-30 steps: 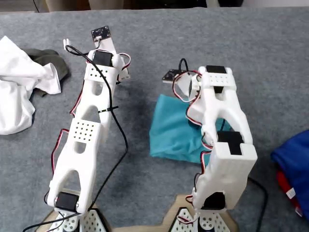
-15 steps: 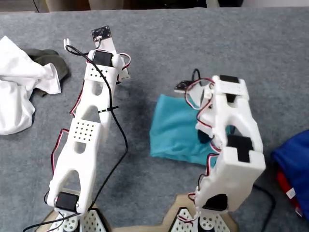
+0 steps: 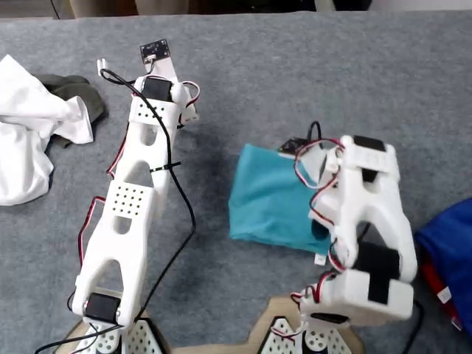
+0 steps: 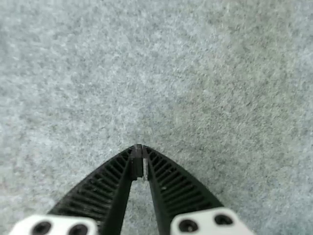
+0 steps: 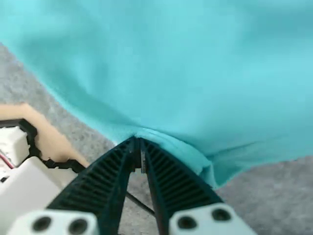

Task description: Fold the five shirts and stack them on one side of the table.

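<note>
Overhead view of a grey counter [image 3: 310, 66]. A teal shirt [image 3: 262, 199] lies flat just past centre toward 4 o'clock, partly under the bent right arm [image 3: 365, 214]. The right gripper [image 5: 138, 148] has its fingers pressed together at the shirt's near edge, holding no cloth. The left gripper [image 4: 138, 157], out toward 11 o'clock, has its fingers pressed together on nothing, over bare counter. A white shirt [image 3: 26, 140] is heaped at 9 o'clock. A blue shirt [image 3: 450, 240] sits at the 4 o'clock edge. Likely risks: the pinch is thin, so the hem may slip free. With no second hold, a pull may drag or bunch the whole shirt instead of folding it.
</note>
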You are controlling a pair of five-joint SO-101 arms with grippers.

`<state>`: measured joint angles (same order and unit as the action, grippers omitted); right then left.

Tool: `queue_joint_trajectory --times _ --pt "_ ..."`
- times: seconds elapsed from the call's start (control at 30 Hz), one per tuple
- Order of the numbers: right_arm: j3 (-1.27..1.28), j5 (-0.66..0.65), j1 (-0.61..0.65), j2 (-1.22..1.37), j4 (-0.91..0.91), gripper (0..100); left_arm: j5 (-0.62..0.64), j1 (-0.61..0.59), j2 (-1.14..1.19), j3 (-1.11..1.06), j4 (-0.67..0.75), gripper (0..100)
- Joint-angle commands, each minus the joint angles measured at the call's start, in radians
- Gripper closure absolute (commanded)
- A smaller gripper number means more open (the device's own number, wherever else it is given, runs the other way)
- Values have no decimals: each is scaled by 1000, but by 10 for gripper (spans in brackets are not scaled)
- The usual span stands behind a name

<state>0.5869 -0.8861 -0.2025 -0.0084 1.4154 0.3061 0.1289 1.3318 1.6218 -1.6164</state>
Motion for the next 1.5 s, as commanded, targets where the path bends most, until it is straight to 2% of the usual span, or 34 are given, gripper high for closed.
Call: queue_joint_trajectory --times 0.0,0.5,0.6,0.8,0.97,1.07,1.17,1.3,1.47 --pt "51 -28 -73 -81 -31 993 -9 11 -16 51 15 979" --pt "180 -190 -308 -308 -31 993 -12 14 -16 51 9 979" --pt "159 -206 -338 -374 -29 993 -66 43 -25 52 -3 980" --pt "-15 -167 -321 -475 26 993 -135 170 -160 52 -132 980" --pt "-91 -81 -240 -473 20 993 -129 281 -283 48 -144 980" --pt "-30 -38 -197 -473 -48 993 -107 351 -338 -18 -144 980" --pt "77 0 -163 -444 -166 993 -60 410 -372 -172 -144 980" --pt "189 61 -133 -386 -305 993 -23 425 -423 -322 -144 980" --pt "222 107 -122 -346 -339 993 -28 410 -489 -434 -143 980"
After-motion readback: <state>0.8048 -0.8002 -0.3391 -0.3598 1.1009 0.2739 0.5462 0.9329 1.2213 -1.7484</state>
